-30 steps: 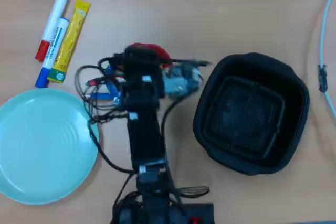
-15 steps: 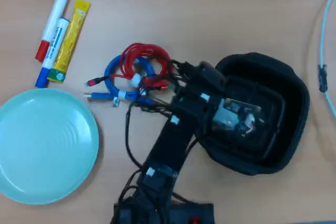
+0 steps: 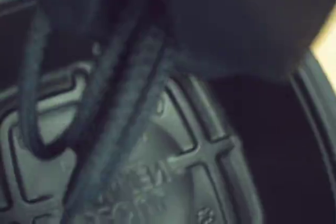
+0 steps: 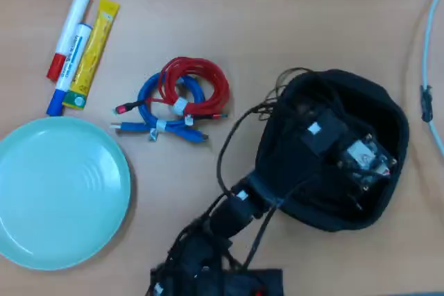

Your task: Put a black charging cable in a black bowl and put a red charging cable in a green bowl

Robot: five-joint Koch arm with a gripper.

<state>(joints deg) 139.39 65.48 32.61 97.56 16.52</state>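
The gripper hangs inside the black bowl with black charging cable strands dangling (grip unclear).

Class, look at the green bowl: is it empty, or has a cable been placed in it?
Empty. In the overhead view the green bowl shows only its bare ringed surface; the red charging cable lies coiled on the table beside it, overlapping the blue cable.

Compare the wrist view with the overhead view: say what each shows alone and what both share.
Only the wrist view shows the black cable hanging close above the ribbed, embossed bowl floor. Only the overhead view shows the green bowl, the red cable overlapping a blue cable, markers, a yellow packet and the arm. Both show the black bowl.
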